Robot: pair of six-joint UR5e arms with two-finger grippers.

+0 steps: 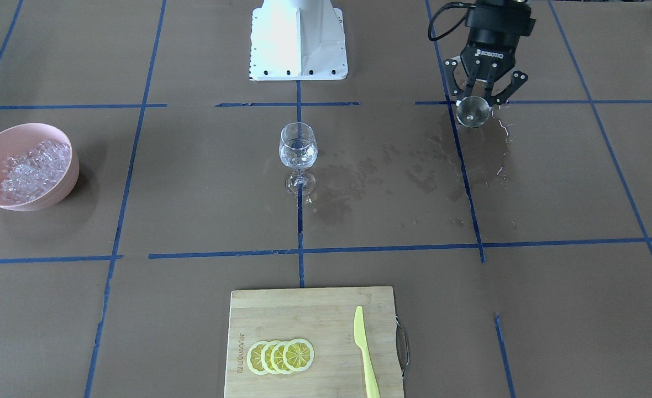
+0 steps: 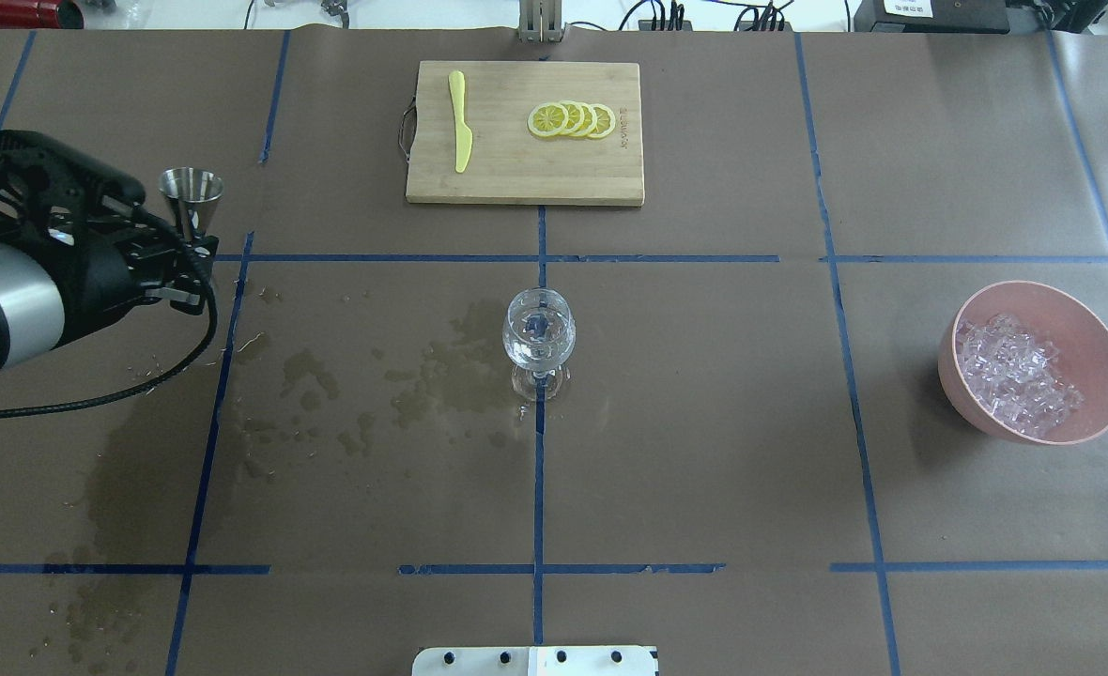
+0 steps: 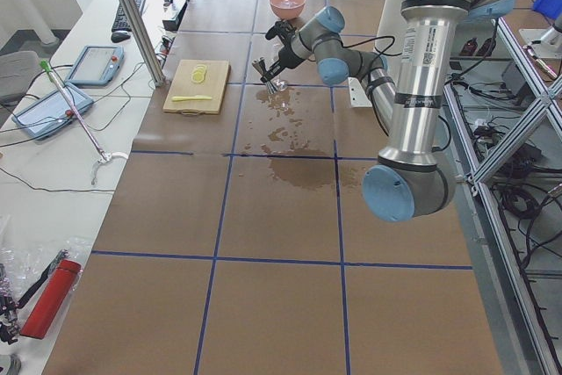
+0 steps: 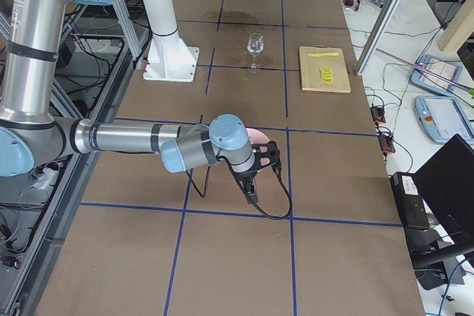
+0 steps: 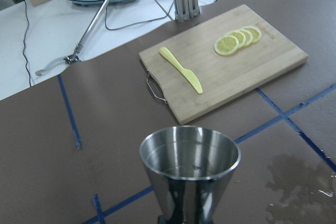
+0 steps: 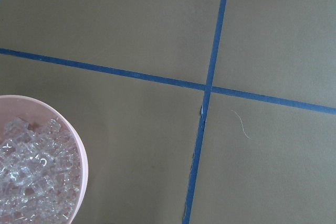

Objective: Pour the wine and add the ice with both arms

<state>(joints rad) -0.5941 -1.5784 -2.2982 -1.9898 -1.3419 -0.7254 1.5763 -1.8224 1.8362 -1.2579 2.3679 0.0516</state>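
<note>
Where blue tape lines cross the brown paper surface (image 1: 193, 182), a clear stemmed glass (image 1: 298, 152) stands at the centre with a little colourless wine (image 1: 298, 159) low in its rounded bowl. Dark wet blotches (image 2: 441, 376) spread over the paper beside it. Glassy ice (image 2: 1019, 376) cubes fill a matte pink bowl (image 2: 950, 361) well apart from the glass. The left wrist view looks into the polished steel jigger (image 5: 190, 174), a flared cone with a thin rim. The front-facing view shows the jaws of the left arm (image 2: 0, 310) closed partway around its narrow waist, holding it tilted. A bamboo board (image 1: 304, 309) carries fanned lemon slices (image 1: 280, 356) and a yellow plastic knife (image 1: 366, 354). Only the right-end view shows the right arm (image 4: 126, 138), its jaws near the bowl; they are open.
</note>
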